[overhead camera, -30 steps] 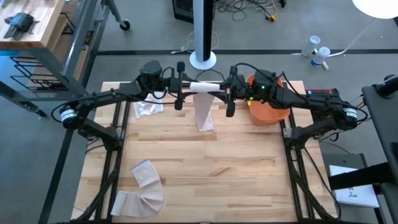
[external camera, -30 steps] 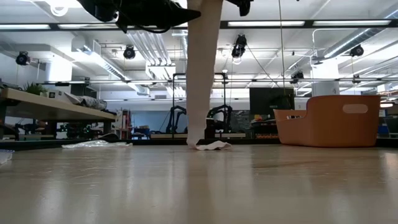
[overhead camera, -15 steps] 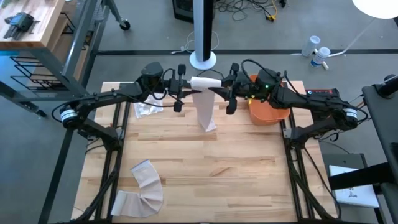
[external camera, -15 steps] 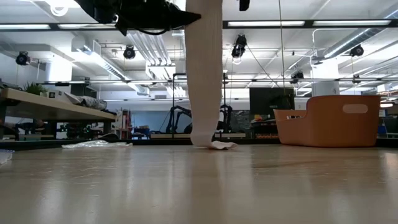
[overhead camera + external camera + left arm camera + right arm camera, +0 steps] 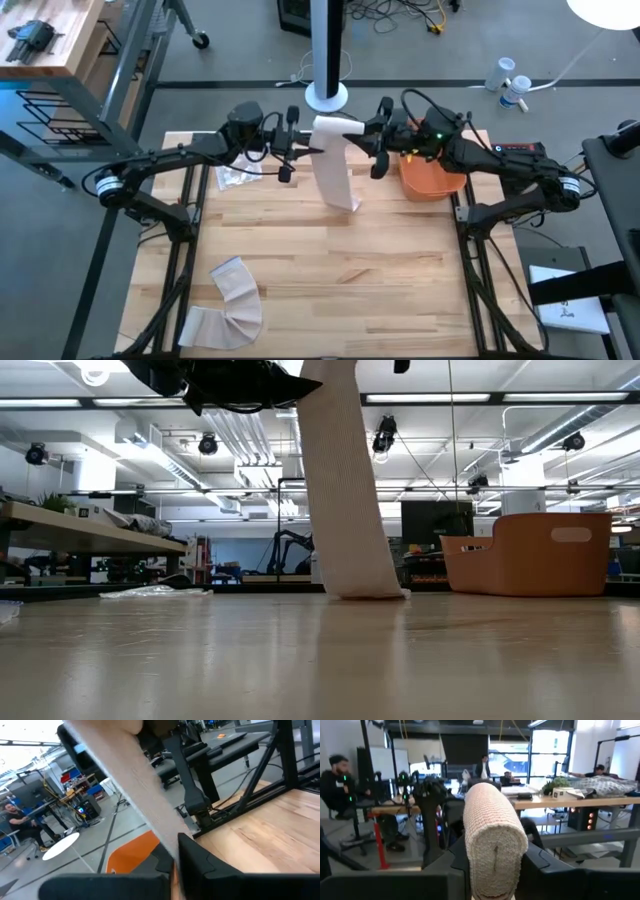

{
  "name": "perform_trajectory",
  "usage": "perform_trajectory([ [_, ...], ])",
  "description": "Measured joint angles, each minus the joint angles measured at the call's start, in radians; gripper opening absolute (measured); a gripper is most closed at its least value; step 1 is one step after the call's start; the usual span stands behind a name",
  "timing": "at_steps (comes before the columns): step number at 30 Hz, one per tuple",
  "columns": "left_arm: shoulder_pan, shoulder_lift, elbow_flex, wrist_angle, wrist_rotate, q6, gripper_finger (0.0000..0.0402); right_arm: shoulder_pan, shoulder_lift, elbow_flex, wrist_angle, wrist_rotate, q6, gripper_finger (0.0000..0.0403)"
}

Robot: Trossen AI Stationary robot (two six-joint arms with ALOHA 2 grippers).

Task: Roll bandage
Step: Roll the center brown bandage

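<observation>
- The right fingers (image 5: 492, 870) clenched the rolled end of the bandage (image 5: 335, 160); the left fingers (image 5: 292, 150), pinched tight, gripped its loose strip alongside.
- Rolling looked partly done: a long tail hung below both fingers onto the counter (image 5: 330, 270).

This is a robotics lab or workshop. The wooden surface (image 5: 320, 260) sits on a grey concrete floor with loose cables (image 5: 400, 12) trailing across it. Strip lights (image 5: 440, 398) and exposed ducts (image 5: 240, 435) line the ceiling, other robot arms (image 5: 285, 550) stand at far benches, and people (image 5: 335, 785) sit among monitors and cluttered worktables (image 5: 585, 790).
</observation>
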Motion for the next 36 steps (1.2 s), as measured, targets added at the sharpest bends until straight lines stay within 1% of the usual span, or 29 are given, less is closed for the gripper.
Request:
perform_trajectory([
  [4,-0.002,0.000,0.005,-0.015,-0.004,0.032,0.0040,0.000,0.000,0.005,-0.020,0.004,-0.052,0.0082],
  [6,-0.001,-0.002,0.011,-0.010,-0.005,0.030,0.0067,-0.001,0.001,0.005,-0.037,0.004,-0.095,0.0085],
  [9,-0.001,-0.006,0.036,-0.026,-0.006,0.009,0.0113,0.000,0.002,0.004,-0.055,-0.004,-0.203,0.0086],
  [12,0.000,-0.007,0.098,-0.128,-0.008,-0.003,0.0163,0.000,0.001,0.004,-0.075,-0.004,-0.335,0.0082],
  [17,0.000,0.001,0.251,-0.444,-0.006,0.100,0.0237,0.000,0.002,0.004,-0.075,-0.004,-0.518,0.0081],
  [19,0.000,0.007,0.286,-0.482,-0.005,0.110,0.0261,0.000,0.002,0.003,-0.078,-0.005,-0.577,0.0083],
  [21,0.005,0.009,0.302,-0.477,0.001,0.107,0.0280,0.000,0.002,0.003,-0.077,-0.004,-0.633,0.0083],
  [24,0.017,0.009,0.308,-0.427,0.027,0.079,0.0300,0.000,0.002,0.003,-0.077,-0.004,-0.697,0.0083],
  [28,0.030,0.013,0.297,-0.331,0.032,-0.018,0.0314,0.005,0.002,0.003,-0.076,-0.005,-0.747,0.0084],
  [30,0.031,0.024,0.297,-0.302,0.060,-0.083,0.0316,0.005,0.002,0.003,-0.077,-0.005,-0.783,0.0084],
  [34,0.031,0.052,0.313,-0.295,0.213,-0.217,0.0311,0.005,0.010,0.003,-0.078,-0.005,-0.884,0.0084],
  [36,0.031,0.064,0.319,-0.296,0.267,-0.267,0.0307,0.005,0.013,0.003,-0.079,-0.009,-0.936,0.0084],
])
